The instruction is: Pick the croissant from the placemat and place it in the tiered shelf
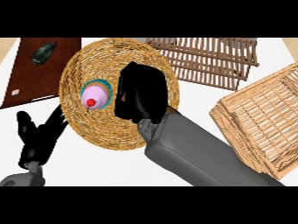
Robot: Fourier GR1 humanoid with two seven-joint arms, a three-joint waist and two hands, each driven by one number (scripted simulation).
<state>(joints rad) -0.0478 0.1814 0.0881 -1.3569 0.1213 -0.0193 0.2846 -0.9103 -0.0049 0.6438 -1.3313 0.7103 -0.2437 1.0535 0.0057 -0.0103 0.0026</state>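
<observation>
A round woven placemat (93,57) lies in the middle of the counter. My right hand (140,94) hovers over its right half, palm down, and covers what is beneath it. No croissant shows anywhere; it may be hidden under that hand. A pink cupcake (94,97) with a red cherry and a teal wrapper sits on the placemat just left of the hand. The slatted wooden tiered shelf (209,59) stands at the back right, beyond the placemat. My left hand (38,135) rests open at the lower left, fingers up.
A dark brown board (32,81) with a dark green object (45,52) on it lies at the back left. A square wicker basket (274,118) stands tilted at the right, close to my right forearm (190,153).
</observation>
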